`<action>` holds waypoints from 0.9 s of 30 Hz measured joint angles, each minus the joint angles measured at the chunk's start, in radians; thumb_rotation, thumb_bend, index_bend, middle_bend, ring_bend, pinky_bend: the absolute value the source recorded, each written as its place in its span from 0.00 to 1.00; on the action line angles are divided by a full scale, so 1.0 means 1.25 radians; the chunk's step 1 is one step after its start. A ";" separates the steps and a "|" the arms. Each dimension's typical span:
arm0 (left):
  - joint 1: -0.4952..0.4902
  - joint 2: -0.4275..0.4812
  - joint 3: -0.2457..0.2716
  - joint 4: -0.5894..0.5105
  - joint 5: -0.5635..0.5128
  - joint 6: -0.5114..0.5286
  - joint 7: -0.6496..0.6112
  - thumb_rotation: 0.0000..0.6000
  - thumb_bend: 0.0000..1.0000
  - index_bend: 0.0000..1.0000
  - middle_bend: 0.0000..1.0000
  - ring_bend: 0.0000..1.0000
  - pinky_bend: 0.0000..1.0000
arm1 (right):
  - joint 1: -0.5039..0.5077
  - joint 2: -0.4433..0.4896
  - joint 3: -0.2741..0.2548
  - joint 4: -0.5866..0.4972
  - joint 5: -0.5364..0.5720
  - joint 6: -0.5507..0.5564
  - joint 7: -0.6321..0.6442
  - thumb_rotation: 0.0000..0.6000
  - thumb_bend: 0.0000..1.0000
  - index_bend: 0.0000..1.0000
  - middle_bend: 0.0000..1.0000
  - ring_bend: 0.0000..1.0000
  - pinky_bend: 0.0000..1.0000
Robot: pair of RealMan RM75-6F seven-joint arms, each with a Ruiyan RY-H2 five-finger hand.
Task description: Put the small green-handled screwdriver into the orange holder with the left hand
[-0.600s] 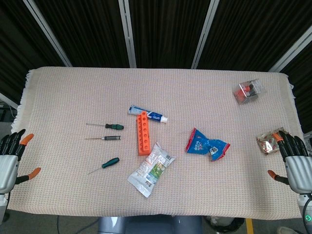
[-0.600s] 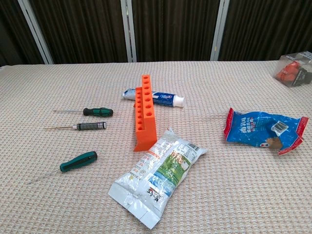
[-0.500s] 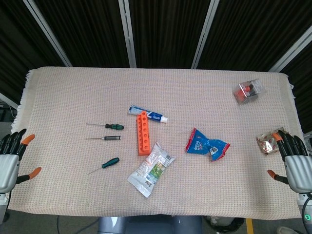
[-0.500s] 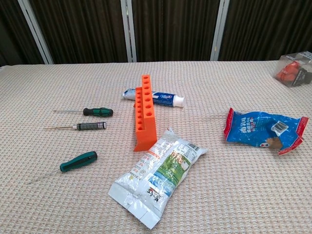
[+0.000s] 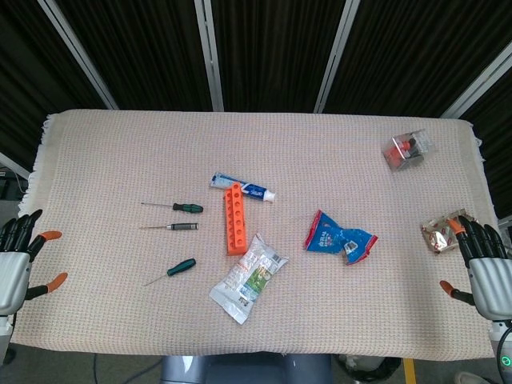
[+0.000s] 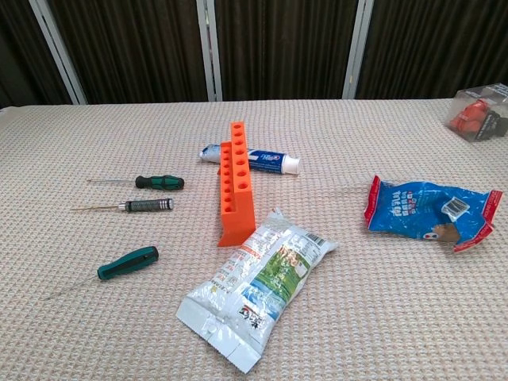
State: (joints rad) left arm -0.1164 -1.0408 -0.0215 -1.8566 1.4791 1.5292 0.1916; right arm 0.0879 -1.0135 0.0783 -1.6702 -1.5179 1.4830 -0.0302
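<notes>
Left hand (image 5: 16,268) sat at the table's (image 5: 120,152) left edge, fingers spread, holding nothing; wrist cut off by frame. Right hand (image 5: 486,268) likewise at right edge, fingers apart, empty, beside a crumpled wrapper (image 5: 438,234). Both showed in head view only. Small green-handled screwdriver (image 5: 182,207) lay flat on table, left of orange holder (image 5: 234,218), w/ two more screwdrivers nearer the robot.

Bright, even overhead light; soft shadows, sharp focus throughout.
</notes>
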 measured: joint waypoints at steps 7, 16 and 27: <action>-0.011 -0.006 -0.013 -0.001 -0.008 -0.019 0.010 1.00 0.14 0.36 0.04 0.00 0.00 | -0.001 0.000 0.002 0.005 0.009 0.000 0.004 1.00 0.00 0.04 0.00 0.00 0.00; -0.079 -0.019 -0.045 0.011 -0.055 -0.130 0.028 1.00 0.29 0.41 0.07 0.00 0.00 | 0.001 -0.001 0.004 0.016 0.017 -0.007 0.017 1.00 0.00 0.05 0.00 0.00 0.00; -0.271 -0.093 -0.118 0.103 -0.242 -0.378 0.148 1.00 0.22 0.37 0.06 0.00 0.00 | -0.005 -0.001 0.002 0.024 0.023 -0.004 0.027 1.00 0.00 0.06 0.00 0.00 0.00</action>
State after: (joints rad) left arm -0.4549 -1.1569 -0.1695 -1.7278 1.1771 1.0573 0.3772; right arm 0.0822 -1.0150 0.0802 -1.6400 -1.4897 1.4780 0.0039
